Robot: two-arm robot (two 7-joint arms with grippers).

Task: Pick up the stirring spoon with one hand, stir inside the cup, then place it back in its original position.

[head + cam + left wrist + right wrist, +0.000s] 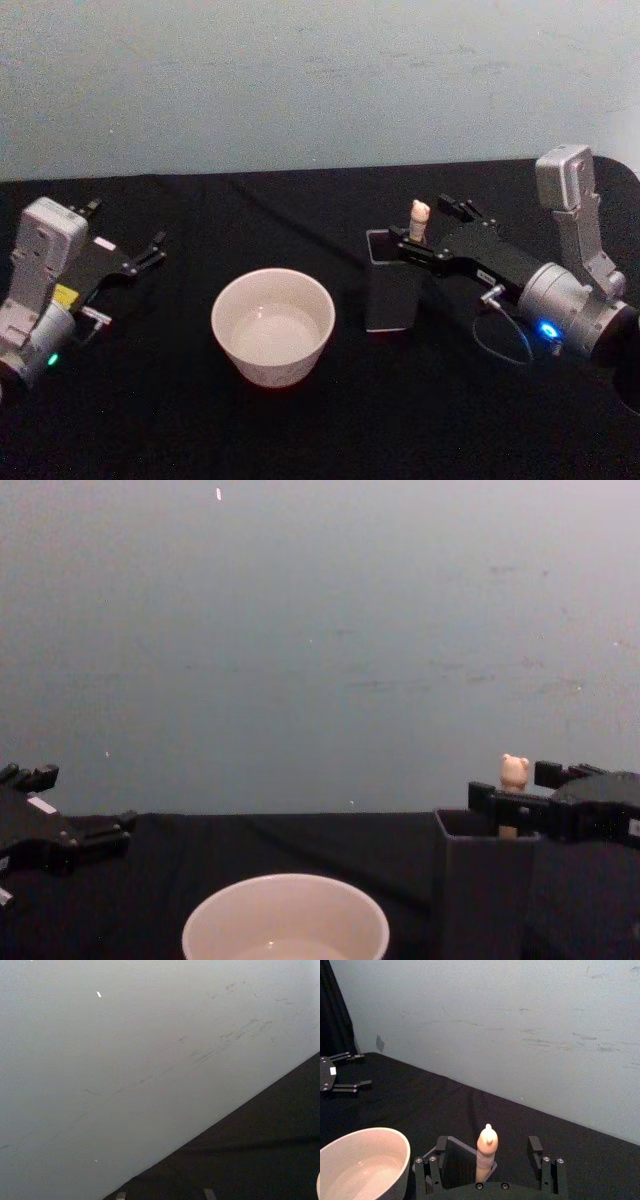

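Both fingers of the right gripper [428, 225] stand spread either side of the stirring spoon [419, 216], clear of it, upright in the holder [390, 300] right of the table's [300, 215] middle. By the left edge sits the left gripper [156, 249], fingers parted; the cup [265, 375] stands mid-table.

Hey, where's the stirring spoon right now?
In the head view, the stirring spoon stands upright in the dark grey holder, right of the cup, between the open fingers of the right gripper.

The stirring spoon [419, 218] stands upright in the holder [392, 300], its beige bear-head handle protruding above the rim. The holder is a tall, dark grey, square-sided box. The cup [270, 372], wide, round and cream-white, stands upright near the holder's left side, not touching it
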